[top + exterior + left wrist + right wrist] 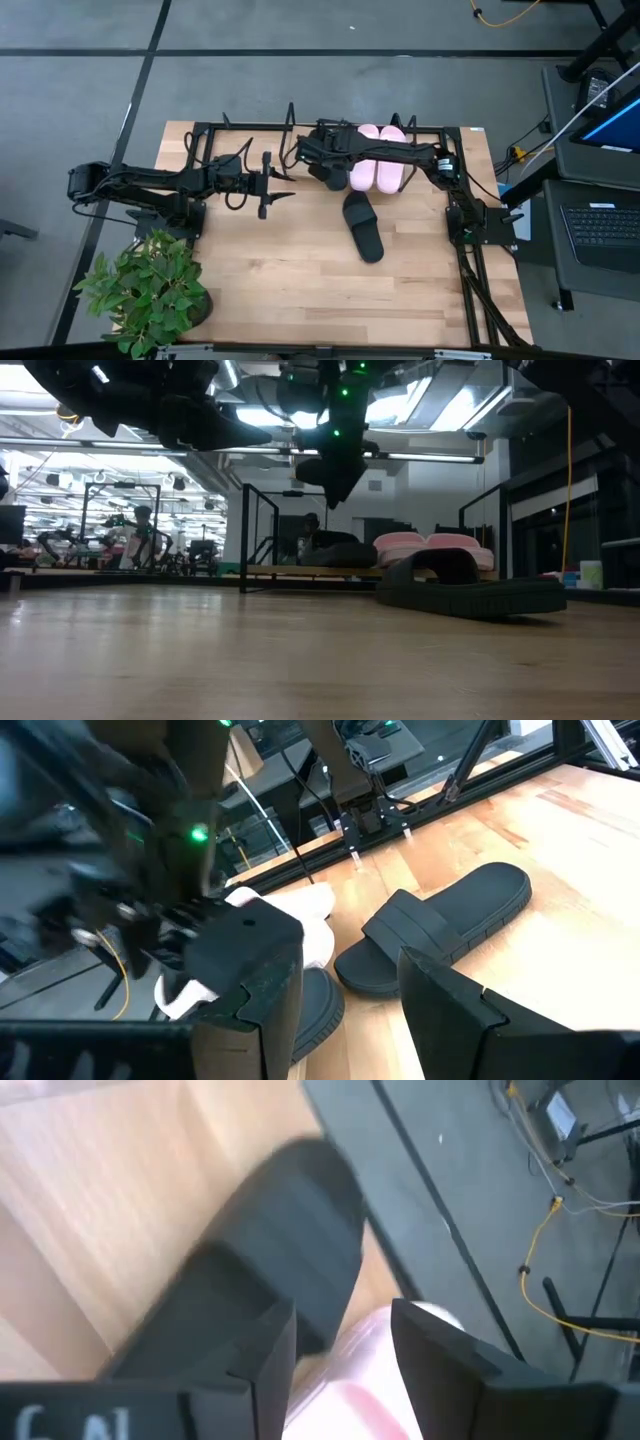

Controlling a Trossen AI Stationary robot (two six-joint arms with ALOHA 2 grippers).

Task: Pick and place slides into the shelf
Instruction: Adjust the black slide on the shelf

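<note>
Overhead, you have the right gripper (312, 158) reaching across the shelf (445, 132) at the table's far edge, just beside a black slide (331, 172) that lies against the two pink slides (378, 170); three look placed, so I judge the last step is what remains: the other black slide (364, 228) lies loose on the table (300, 290), near the shelf. The left gripper (281, 184) hovers mid-table, fingers apart. At table height, the loose black slide (470, 592) rests flat on the boards with the pink slides (432, 547) raised behind it, a lit room with a person (140, 530) in the distance beyond. Through the left wrist, your open fingers (250, 1000) frame that black slide (440, 935), well apart from them; you will need to descend and close on its strap. Through the right wrist, the fingers (262, 1360) stand apart over a black slide (270, 1230) and a pink one (355, 1380), gripping nothing. A potted plant (150, 290) sits at the near-left corner.
</note>
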